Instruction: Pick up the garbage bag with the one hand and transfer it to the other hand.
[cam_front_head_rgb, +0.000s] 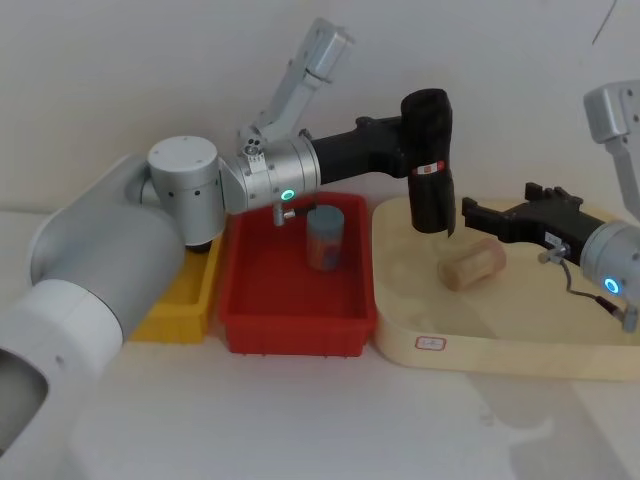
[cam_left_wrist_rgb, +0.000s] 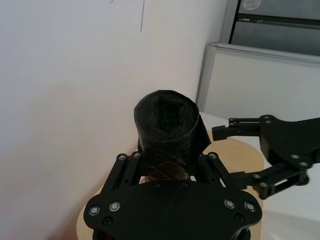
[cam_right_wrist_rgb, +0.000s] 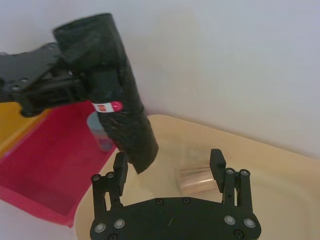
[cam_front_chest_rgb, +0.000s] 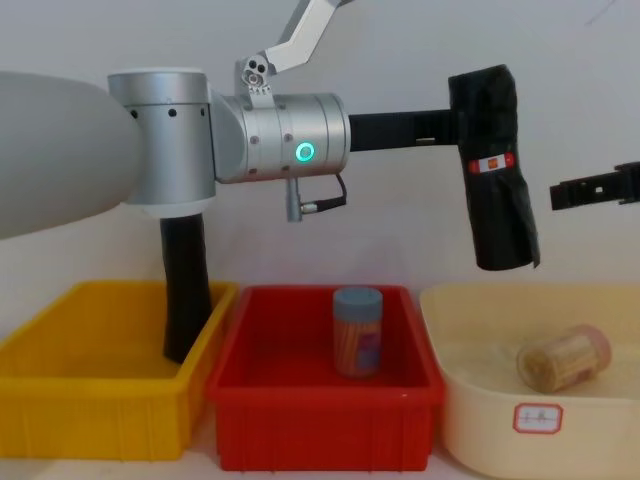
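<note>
The garbage bag (cam_front_head_rgb: 430, 160), a thick black roll with a red-and-white label band, hangs nearly upright in the air over the left end of the cream tray (cam_front_head_rgb: 500, 355). My left gripper (cam_front_head_rgb: 415, 140), on the arm with the green ring light, is shut on the roll's upper half; in the left wrist view the fingers (cam_left_wrist_rgb: 131, 167) clamp the bag (cam_left_wrist_rgb: 167, 125) from both sides. My right gripper (cam_front_head_rgb: 490, 205), on the blue-lit arm, stands open just to the right of the bag's lower end, apart from it. In the right wrist view the bag (cam_right_wrist_rgb: 115, 110) hangs beyond the gripper (cam_right_wrist_rgb: 168, 162).
A red bin (cam_front_head_rgb: 295, 300) holds an upright blue-lidded jar (cam_front_head_rgb: 324, 238). A yellow bin (cam_front_chest_rgb: 90, 390) on the left holds a taller plain black roll (cam_front_chest_rgb: 185, 285). A tan jar (cam_front_head_rgb: 472, 265) lies on its side in the cream tray. A white wall stands close behind.
</note>
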